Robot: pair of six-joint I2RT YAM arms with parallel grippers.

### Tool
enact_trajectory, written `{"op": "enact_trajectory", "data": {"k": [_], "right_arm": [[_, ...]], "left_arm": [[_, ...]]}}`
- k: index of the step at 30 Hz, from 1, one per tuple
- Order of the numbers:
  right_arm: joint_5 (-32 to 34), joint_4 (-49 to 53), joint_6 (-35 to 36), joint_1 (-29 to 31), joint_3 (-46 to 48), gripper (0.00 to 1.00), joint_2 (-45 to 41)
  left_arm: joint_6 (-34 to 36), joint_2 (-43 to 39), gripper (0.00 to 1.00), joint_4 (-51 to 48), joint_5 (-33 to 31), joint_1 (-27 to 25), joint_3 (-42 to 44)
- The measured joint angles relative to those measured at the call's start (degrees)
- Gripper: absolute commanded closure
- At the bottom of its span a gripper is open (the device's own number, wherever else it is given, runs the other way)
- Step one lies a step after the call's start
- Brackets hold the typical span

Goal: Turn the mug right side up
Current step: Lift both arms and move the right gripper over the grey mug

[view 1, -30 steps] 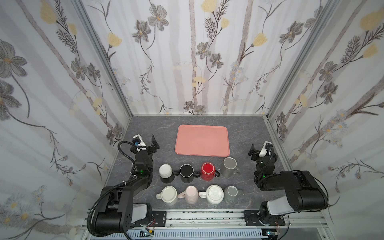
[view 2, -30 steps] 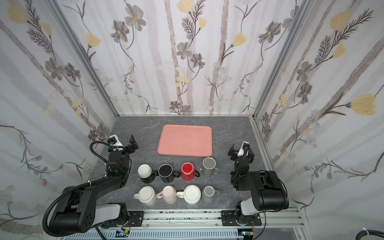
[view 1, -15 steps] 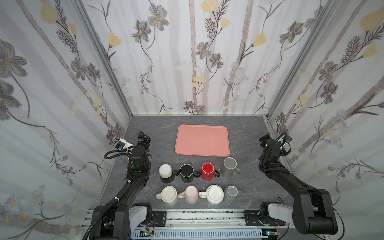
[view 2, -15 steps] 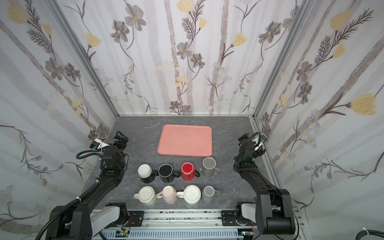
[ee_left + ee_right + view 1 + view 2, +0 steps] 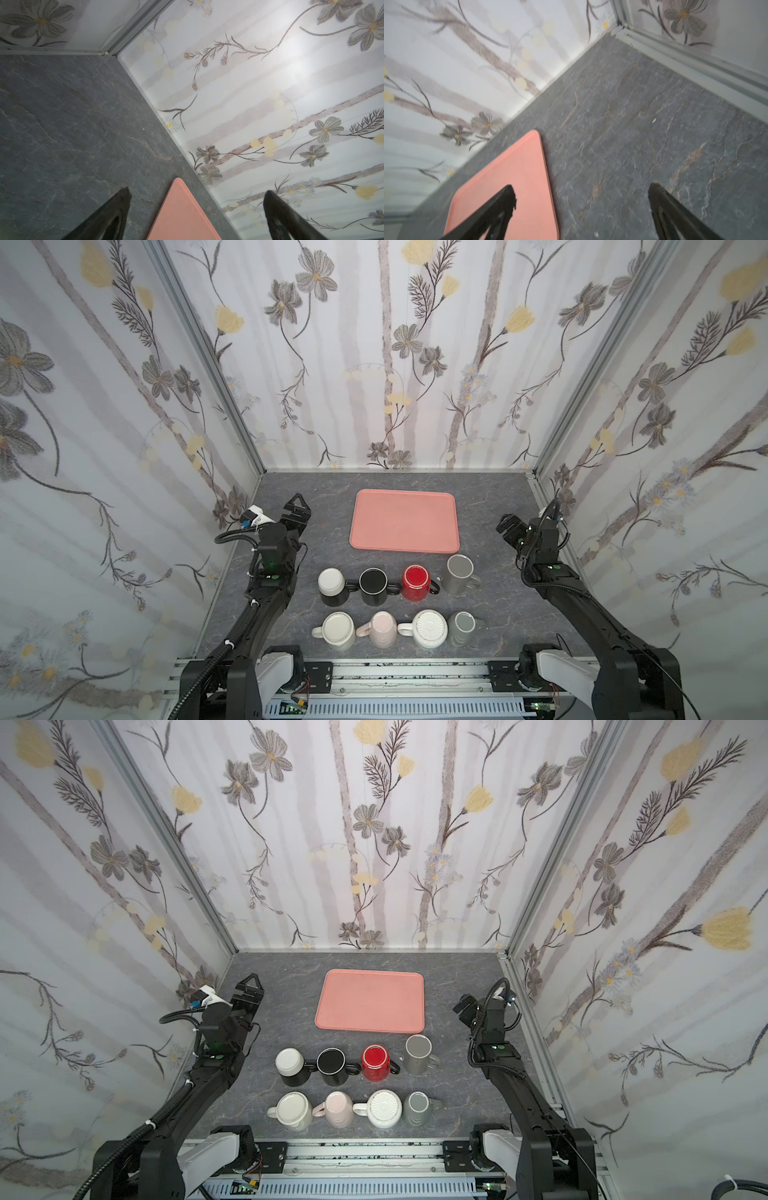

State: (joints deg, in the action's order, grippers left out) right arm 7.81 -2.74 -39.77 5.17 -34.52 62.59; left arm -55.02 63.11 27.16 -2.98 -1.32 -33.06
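On the near half of the dark grey, stone-patterned surface [image 5: 490, 497], ceramic mugs stand in two rows of four (which one is meant I cannot tell). The far row, left to right: a black mug with a white upper face [image 5: 331, 581], a plain black mug [image 5: 372, 581], a red mug [image 5: 416, 578] and a tall grey mug [image 5: 459, 568]. The near row: a cream mug [image 5: 338, 627], a pale pink mug [image 5: 382, 626], a white mug with a ribbed base [image 5: 431, 626] and a small grey mug [image 5: 463, 624]. The red, cream and ribbed ones plainly show their bases upward. Just beyond the far row lies a salmon-pink rectangular tray [image 5: 405, 522]. The left hand [image 5: 297, 506] hangs left of the tray and the right hand [image 5: 508, 526] right of it, both released, holding nothing, well apart from every mug.
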Motion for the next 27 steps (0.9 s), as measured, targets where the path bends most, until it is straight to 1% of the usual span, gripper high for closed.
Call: {"op": "enact_trajectory", "data": {"k": [2, 5, 7, 9, 12, 14, 17, 21, 24, 27], "right_arm": [[-2.69, 5.01, 1.01, 1.77, -0.15, 0.0, -0.46], [-5.07, 11.52, 1.99, 4.2, -1.46, 0.0, -0.87], [-5.11, 15.82, 2.86, 7.28, -3.1, 0.01, -1.16], [-5.75, 19.5, 4.0, 10.78, -4.96, 0.04, -1.16], [-5.05, 25.68, 4.96, 14.05, -8.44, 0.05, -1.14], [-4.07, 28.48, 5.9, 15.91, -10.38, 0.04, -1.31], [-4.72, 31.74, 7.06, 18.64, -11.91, 0.04, -1.57], [-7.5, 35.85, 7.8, 21.81, -12.48, 0.05, -0.48], [-9.14, 37.83, 7.89, 24.7, -13.22, 0.09, 0.31], [-10.12, 38.91, 7.48, 26.93, -13.79, 0.19, 0.79]], "left_arm": [[-0.63, 2.95, 0.0, -5.68, 2.38, -2.1, -2.86], [-0.63, 4.52, 0.0, -10.08, 5.73, -5.75, -3.06], [-0.42, 3.61, 0.0, -9.57, 6.91, -7.98, -0.83], [-0.42, 1.99, 0.0, -8.87, 7.52, -8.98, 1.68], [0.7, 0.11, 0.0, -8.52, 8.76, -9.6, 1.9], [2.54, -0.48, 0.0, -9.03, 9.35, -9.84, -0.48], [5.6, -0.63, 0.0, -10.73, 11.93, -9.84, -4.46], [7.76, 0.11, 0.0, -12.48, 15.74, -9.99, -6.34], [8.55, 0.76, 0.0, -13.55, 18.16, -10.25, -6.8], [9.16, 0.92, 0.0, -13.92, 19.58, -10.34, -6.91]]}}
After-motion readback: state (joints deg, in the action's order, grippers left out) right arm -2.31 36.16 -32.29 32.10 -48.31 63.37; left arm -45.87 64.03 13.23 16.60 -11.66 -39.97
